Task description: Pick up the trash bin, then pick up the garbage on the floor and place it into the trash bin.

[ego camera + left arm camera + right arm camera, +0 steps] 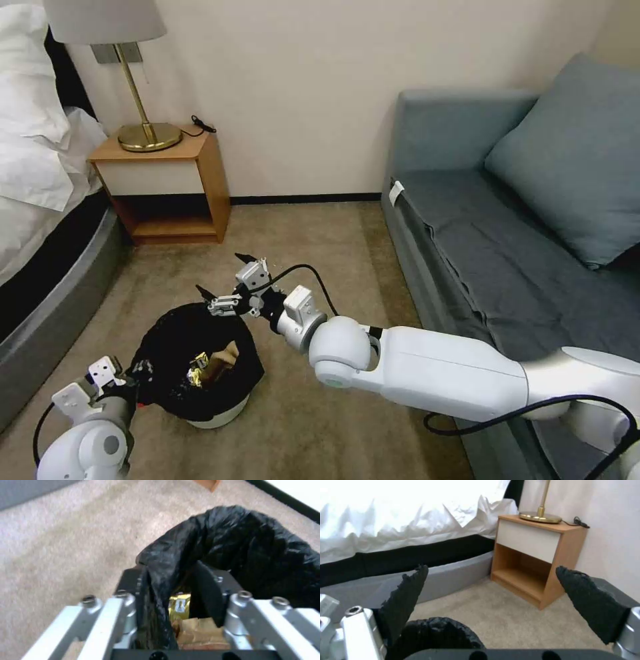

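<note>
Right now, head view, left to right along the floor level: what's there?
Bed → left gripper partly open at the liner rim → trash bin → right gripper, open, over the bin's far rim → sofa.

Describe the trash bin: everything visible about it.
The trash bin is a small round wastebasket lined with a glossy, crinkled black plastic bag that drapes over its rim and hides most of the wall; a pale base shows underneath. It stands upright on the beige carpet between bed and sofa. Inside lie a tan paper bag and a yellow-black wrapper. The left hand is partly open at the near rim, the liner between its fingers. The right hand hangs open over the far rim.
</note>
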Robot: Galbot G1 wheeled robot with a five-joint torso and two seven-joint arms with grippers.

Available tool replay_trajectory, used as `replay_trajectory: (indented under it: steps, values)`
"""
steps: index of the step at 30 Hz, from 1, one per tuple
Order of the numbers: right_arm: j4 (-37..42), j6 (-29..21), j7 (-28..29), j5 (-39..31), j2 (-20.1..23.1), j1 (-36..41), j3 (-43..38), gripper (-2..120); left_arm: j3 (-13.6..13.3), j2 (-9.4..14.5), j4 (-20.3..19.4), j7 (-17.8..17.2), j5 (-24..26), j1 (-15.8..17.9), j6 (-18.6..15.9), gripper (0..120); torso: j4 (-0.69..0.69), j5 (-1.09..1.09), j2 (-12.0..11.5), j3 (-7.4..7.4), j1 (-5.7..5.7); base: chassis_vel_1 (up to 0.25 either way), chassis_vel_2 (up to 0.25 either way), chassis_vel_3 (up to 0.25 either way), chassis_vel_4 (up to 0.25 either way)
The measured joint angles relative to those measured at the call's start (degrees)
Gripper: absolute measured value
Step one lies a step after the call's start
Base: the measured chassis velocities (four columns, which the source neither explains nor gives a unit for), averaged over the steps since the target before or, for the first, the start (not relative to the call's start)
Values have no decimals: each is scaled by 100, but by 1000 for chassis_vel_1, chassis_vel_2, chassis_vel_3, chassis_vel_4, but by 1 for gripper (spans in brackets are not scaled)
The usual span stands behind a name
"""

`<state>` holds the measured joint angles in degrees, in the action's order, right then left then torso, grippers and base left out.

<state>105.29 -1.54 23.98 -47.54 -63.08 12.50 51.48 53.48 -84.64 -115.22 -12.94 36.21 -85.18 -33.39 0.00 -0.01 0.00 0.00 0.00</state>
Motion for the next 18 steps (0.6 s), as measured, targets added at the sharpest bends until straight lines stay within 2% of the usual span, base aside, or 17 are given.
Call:
replay_trajectory:
  steps: [2,3,5,7,8,9,10,12,13,15,16,18]
  values:
    - [21,-3,1,0,74,53,-95,98,37,4,-34,221,-285,-39,187,57,0,0,0,0,0,0,0,0,0]
    - [21,-3,1,0,74,53,-95,98,37,4,-34,221,-285,-39,187,57,0,0,0,0,0,0,0,0,0]
    - [85,-23,7,-21,209,160,-299,98,85,13,-74,625,-619,-86,597,70,0,0,0,0,0,0,0,0,0]
    - [107,-31,7,-30,242,194,-365,98,93,16,-85,721,-694,-94,722,72,0,0,0,0,0,0,0,0,0]
    - [165,-44,19,-44,356,308,-591,99,124,25,-117,980,-891,-111,1098,79,1,1,0,0,0,0,0,0,0]
    - [165,-44,19,-44,356,308,-591,99,124,25,-117,980,-891,-111,1098,79,1,1,0,0,0,0,0,0,0]
    - [214,-56,24,-48,467,429,-801,99,157,36,-155,1191,-1013,-127,1341,85,1,1,0,0,0,0,0,0,0]
    - [243,-64,24,-49,527,505,-915,99,168,44,-183,1296,-1060,-140,1438,87,1,1,0,0,0,0,0,0,0]
    - [382,-75,26,-48,742,841,-1370,99,184,70,-286,1609,-1147,-178,1760,96,0,2,0,0,0,0,0,0,0]
    - [580,-76,19,3,941,1279,-1940,100,182,97,-369,1833,-1230,-196,1978,100,0,3,0,0,0,0,0,0,0]
    - [580,-76,19,3,941,1279,-1940,100,182,97,-369,1833,-1230,-196,1978,100,0,3,0,0,0,0,0,0,0]
    - [880,-86,35,130,1170,1823,-2796,100,128,120,-425,1999,-1395,-222,2167,100,1,3,0,-1,0,0,0,0,0]
